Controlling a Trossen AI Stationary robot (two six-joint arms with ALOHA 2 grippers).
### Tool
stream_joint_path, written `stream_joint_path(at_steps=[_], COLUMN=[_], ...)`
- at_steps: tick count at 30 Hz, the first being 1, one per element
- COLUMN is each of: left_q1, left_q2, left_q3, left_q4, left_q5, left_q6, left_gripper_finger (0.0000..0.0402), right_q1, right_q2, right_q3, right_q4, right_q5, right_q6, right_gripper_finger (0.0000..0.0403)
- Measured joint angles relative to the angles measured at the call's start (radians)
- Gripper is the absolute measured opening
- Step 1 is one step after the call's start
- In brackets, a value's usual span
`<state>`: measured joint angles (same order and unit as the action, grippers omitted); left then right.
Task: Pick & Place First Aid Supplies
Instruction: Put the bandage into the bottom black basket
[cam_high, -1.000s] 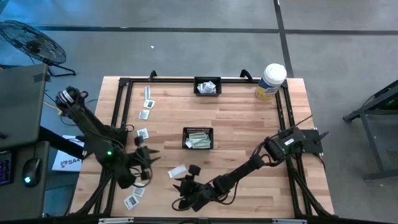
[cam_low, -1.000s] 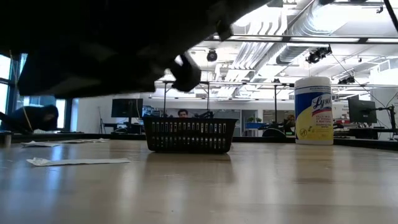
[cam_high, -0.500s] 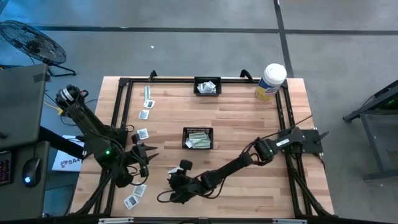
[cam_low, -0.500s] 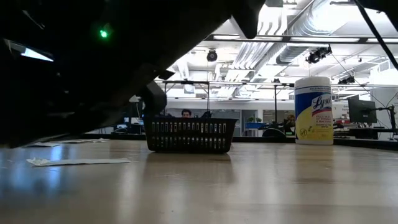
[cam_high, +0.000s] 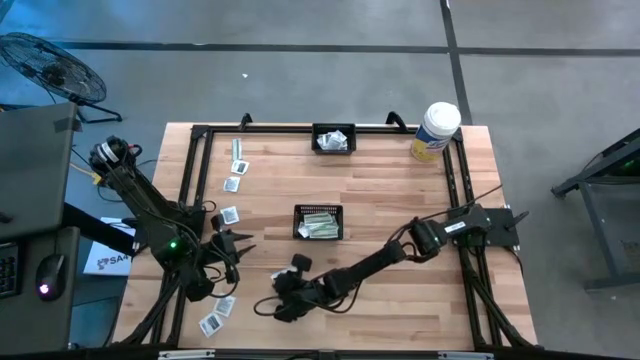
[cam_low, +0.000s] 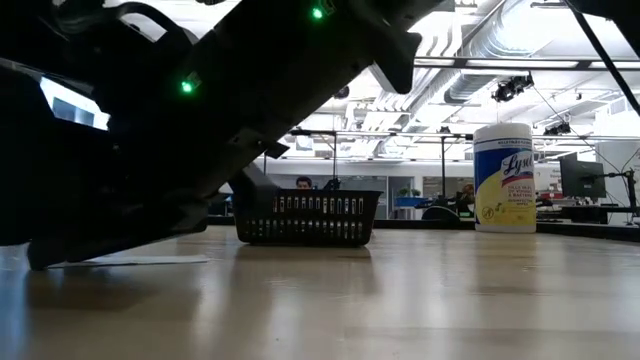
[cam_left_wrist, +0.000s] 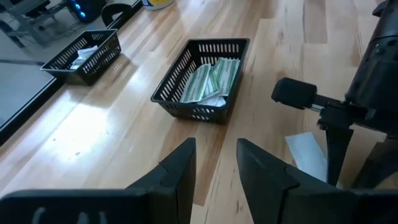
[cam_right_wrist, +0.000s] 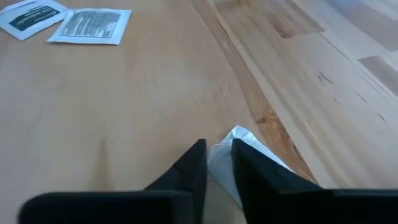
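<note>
Two end effectors are mine. My left end effector (cam_high: 243, 248) hovers idle over the wooden surface (cam_high: 390, 190), fingers parted with nothing between them; ahead of it sits a black mesh basket (cam_left_wrist: 200, 77) holding narrow green-and-white strip packets (cam_left_wrist: 213, 77). Off to its far side, a second small black basket (cam_left_wrist: 84, 53) carries white paper packets.

My right end effector (cam_right_wrist: 219, 163) is low on the surface, its two fingers pinched close around the edge of a flat white paper packet (cam_right_wrist: 249, 149), though I cannot tell whether the grasp is firm. To do this well, I judge I should finish clenching before lifting, keep the fingers square to the edge, and rise slowly so the thin paper does not slip. Beyond my fingertips lie two more printed white packets (cam_right_wrist: 90, 26). A white-and-yellow cylindrical canister (cam_high: 436, 130) stands well away.
</note>
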<state>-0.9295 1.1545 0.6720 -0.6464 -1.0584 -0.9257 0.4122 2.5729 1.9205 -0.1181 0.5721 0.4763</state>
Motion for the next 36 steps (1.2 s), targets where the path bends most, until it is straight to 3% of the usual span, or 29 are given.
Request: stream_joint_path(at_steps=[6, 17, 25, 28, 32, 36], left_q1=[0.000, 0.000, 0.000, 0.000, 0.000, 0.000], left_q2=[0.000, 0.000, -0.001, -0.001, -0.001, -0.001], left_q3=[0.000, 0.000, 0.001, 0.001, 0.001, 0.001], left_q4=[0.000, -0.016, -0.020, -0.023, -0.031, -0.027], left_q5=[0.004, 0.110, 0.133, 0.167, 0.255, 0.337], left_q6=[0.000, 0.004, 0.039, 0.039, 0.035, 0.024], left_gripper_finger=[0.0113, 0.0113, 0.0113, 0.0113, 0.0113, 0.0113], right_q1=[-0.007, 0.031, -0.020, -0.072, -0.151, -0.197], right_q2=[-0.002, -0.176, -0.333, -0.346, -0.320, -0.297], right_q3=[0.000, -0.005, -0.005, -0.003, -0.007, -0.007], right_q4=[-0.072, -0.134, -0.333, -0.443, -0.604, -0.639], right_q5=[0.020, 0.032, 0.190, 0.209, 0.141, 0.114], right_q6=[0.111, 0.092, 0.064, 0.109, 0.284, 0.379], right_gripper_finger=[0.0006, 0.0002, 0.0001, 0.0001, 0.0001, 0.0002])
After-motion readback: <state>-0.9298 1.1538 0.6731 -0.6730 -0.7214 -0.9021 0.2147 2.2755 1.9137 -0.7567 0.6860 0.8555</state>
